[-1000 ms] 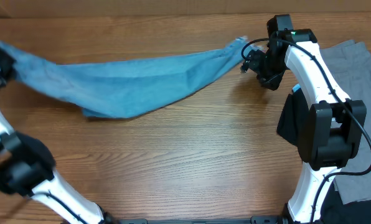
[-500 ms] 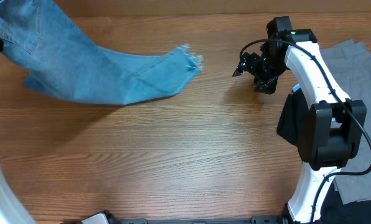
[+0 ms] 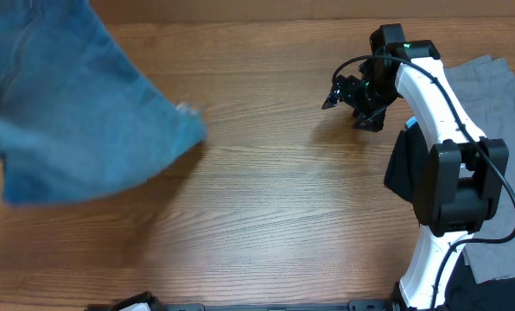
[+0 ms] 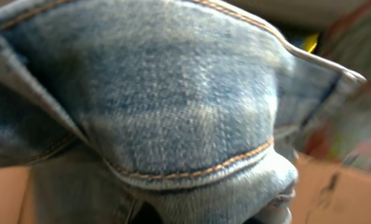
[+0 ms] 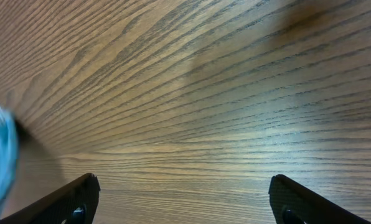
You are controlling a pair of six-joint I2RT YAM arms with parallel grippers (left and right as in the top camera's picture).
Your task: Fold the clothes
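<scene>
At the far left corner of the table [image 3: 266,216] the jeans [image 3: 67,112] hang bunched and raised off the wood, and they fill the left wrist view. My left claw is hidden behind the denim but clenched, I judge on the jeans. No fold is made yet. Toward the far right, my right claw [image 3: 330,93] stands released and empty over the wood. The grey garment [image 3: 495,95] at the right edge lies untouched.
</scene>
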